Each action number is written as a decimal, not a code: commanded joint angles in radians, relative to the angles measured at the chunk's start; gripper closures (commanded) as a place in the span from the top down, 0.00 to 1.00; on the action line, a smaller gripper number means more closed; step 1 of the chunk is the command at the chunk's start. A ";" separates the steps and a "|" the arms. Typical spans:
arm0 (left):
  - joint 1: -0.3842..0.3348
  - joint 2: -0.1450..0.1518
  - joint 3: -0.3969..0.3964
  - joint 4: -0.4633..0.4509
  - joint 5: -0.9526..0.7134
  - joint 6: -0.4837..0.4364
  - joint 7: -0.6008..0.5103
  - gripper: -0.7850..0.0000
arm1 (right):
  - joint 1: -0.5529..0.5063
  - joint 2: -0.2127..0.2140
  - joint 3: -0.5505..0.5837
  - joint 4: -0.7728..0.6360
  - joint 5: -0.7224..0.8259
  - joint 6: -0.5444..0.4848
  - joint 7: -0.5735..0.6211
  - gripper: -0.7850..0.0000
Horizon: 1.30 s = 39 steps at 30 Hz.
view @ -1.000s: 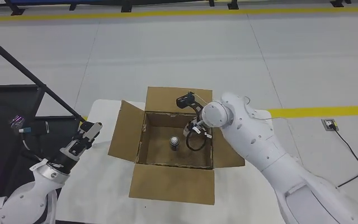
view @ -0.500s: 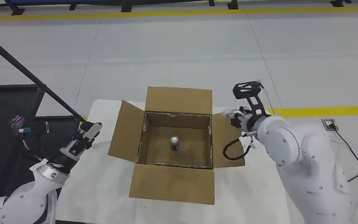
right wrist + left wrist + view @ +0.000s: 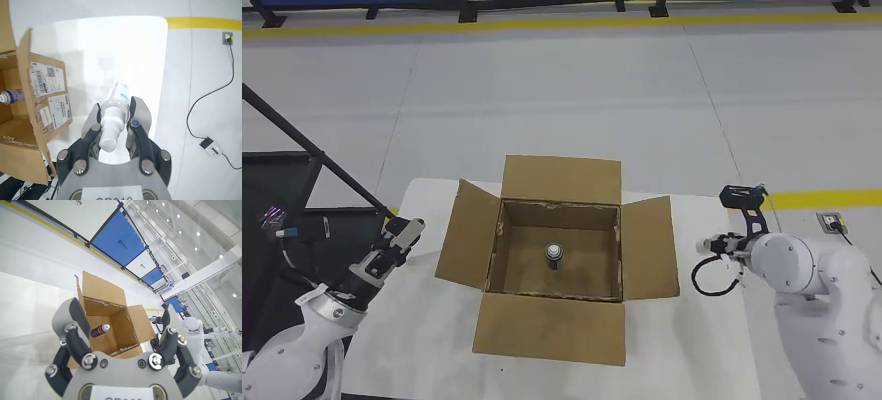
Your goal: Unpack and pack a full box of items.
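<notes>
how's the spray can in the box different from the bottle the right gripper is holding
The spray can is blue-purple; the bottle is clear with a pale label. The can stands upright and untouched on the floor of the box; the bottle is clamped in the right gripper, outside the box over the table. Both are slim round containers with white tops.

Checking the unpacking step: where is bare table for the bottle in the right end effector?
The table is bare between the right flap of the box and the table's right edge, under the bottle in the right end effector. The box fills the middle; its floor is free around the spray can.
</notes>
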<state>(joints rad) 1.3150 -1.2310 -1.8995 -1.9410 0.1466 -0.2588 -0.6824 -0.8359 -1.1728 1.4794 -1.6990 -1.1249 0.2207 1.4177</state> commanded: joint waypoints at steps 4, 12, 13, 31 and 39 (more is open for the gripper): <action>0.000 0.000 0.000 0.000 0.000 0.000 0.000 1.00 | 0.022 -0.006 -0.040 0.120 0.039 -0.010 -0.041 0.00; 0.000 0.000 0.000 0.000 0.000 0.000 0.000 1.00 | 0.054 -0.011 -0.082 0.247 0.050 -0.011 -0.079 0.00; 0.000 0.000 0.000 0.000 0.000 0.000 0.000 1.00 | 0.058 -0.011 -0.086 0.258 0.053 -0.013 -0.083 0.00; 0.000 0.000 0.000 0.000 0.000 0.000 0.000 1.00 | 0.095 -0.014 -0.123 0.364 0.079 -0.016 -0.097 0.96; 0.000 0.000 0.000 0.000 0.000 0.000 0.000 1.00 | 0.093 -0.010 -0.118 0.349 0.073 -0.006 -0.111 1.00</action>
<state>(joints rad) 1.3150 -1.2310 -1.8995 -1.9410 0.1466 -0.2588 -0.6824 -0.7432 -1.1834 1.3582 -1.3441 -1.0476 0.2092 1.3108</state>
